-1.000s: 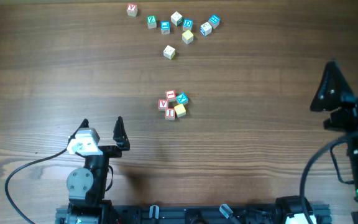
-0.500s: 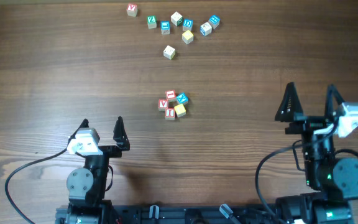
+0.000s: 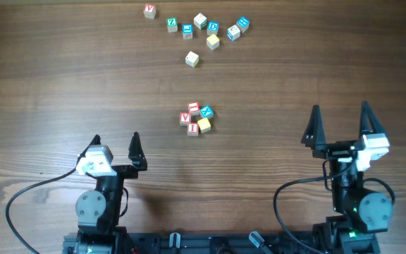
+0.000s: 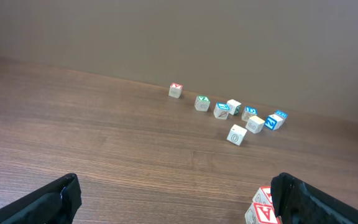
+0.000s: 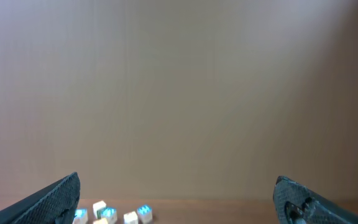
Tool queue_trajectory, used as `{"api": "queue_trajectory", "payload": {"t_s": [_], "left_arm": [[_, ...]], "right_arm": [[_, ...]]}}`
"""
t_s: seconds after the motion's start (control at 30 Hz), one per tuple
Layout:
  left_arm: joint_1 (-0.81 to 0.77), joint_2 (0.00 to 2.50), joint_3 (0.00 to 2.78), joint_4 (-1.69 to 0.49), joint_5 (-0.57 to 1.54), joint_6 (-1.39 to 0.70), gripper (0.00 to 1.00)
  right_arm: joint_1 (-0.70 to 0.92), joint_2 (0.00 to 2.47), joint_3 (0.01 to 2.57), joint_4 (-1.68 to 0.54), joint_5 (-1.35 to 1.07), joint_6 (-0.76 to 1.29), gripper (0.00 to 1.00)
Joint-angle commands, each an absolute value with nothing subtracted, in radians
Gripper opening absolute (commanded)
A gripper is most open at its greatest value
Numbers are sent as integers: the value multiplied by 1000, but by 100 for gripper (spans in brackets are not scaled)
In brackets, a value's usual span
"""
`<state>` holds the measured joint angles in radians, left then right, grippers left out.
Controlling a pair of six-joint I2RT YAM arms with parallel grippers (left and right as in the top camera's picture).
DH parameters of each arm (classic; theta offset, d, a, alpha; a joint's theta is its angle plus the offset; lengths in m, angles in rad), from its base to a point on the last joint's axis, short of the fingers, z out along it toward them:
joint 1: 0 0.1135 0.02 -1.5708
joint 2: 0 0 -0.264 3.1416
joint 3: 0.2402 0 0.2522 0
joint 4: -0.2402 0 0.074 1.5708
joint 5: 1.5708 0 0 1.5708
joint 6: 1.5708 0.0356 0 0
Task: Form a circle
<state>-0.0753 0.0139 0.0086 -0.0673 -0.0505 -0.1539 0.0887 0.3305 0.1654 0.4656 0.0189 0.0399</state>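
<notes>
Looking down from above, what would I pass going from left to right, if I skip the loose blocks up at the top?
left gripper → circle of little cubes → right gripper

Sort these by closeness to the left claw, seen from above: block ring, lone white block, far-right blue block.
1. Block ring, table middle, right of the left claw.
2. Lone white block, farther back.
3. Blue block, far back right.

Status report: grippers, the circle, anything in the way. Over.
Left gripper open, empty. Right gripper open, empty. Circle of five cubes closed up mid-table, both grippers clear of it. Loose cubes at far edge, nothing between.
</notes>
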Motion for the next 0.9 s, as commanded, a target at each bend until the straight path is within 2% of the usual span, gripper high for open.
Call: {"api": "queue_trajectory", "payload": {"t_s": [0.0, 0.3, 0.47, 0.77, 0.87], "left_arm": [[-68, 5, 6, -71, -42, -134, 100], [-68, 5, 6, -71, -42, -134, 100], [-68, 5, 6, -71, -42, -134, 100], [-68, 5, 6, -71, -42, -134, 100], [-68, 5, 6, -71, -42, -134, 100]], "right_arm": [[84, 314, 128, 490, 0, 29, 100], [84, 218, 25, 494, -1, 30, 100], [84, 154, 5, 424, -1, 36, 100], [84, 62, 4, -3, -5, 36, 100], [84, 34, 4, 6, -25, 34, 100]]}}
